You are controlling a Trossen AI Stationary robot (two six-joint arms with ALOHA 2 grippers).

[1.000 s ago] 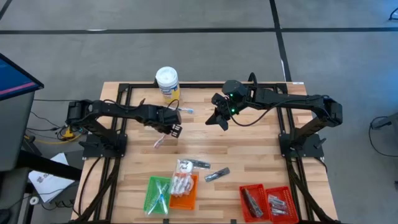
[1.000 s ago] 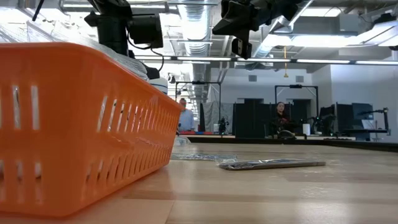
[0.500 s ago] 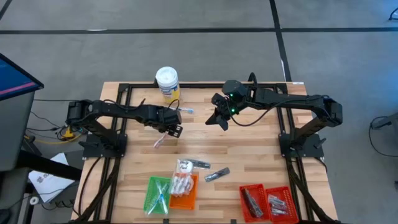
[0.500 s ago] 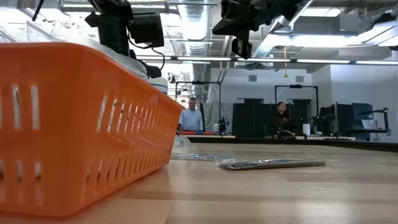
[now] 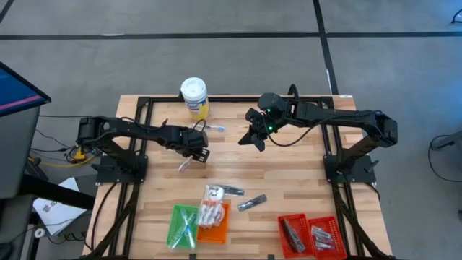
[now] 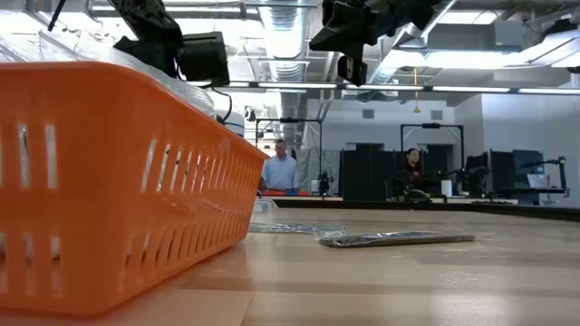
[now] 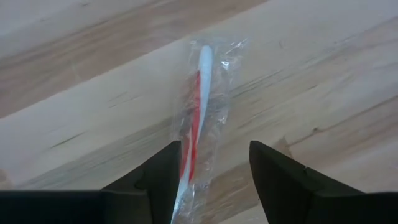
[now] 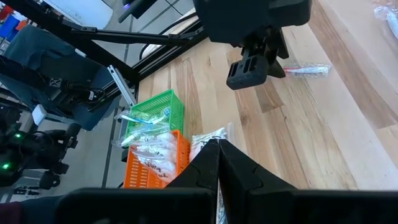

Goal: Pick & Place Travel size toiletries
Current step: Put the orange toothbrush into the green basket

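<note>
Wooden table [image 5: 289,173] carries a clear-wrapped stick [image 7: 198,118], its end hidden between the left gripper's [image 7: 211,168] open, empty jaws.

Grey floor [image 5: 216,58] with dark lines, ceiling ducts [image 6: 299,63], dark workstations [image 6: 381,177], two people far off

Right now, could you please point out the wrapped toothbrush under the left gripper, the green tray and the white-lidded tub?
wrapped toothbrush [image 7: 198,118]: left wrist view, middle of its red-and-white handle.
green tray [image 5: 175,215]: high view, its left rim.
white-lidded tub [image 5: 193,89]: high view, centre of its lid.
</note>
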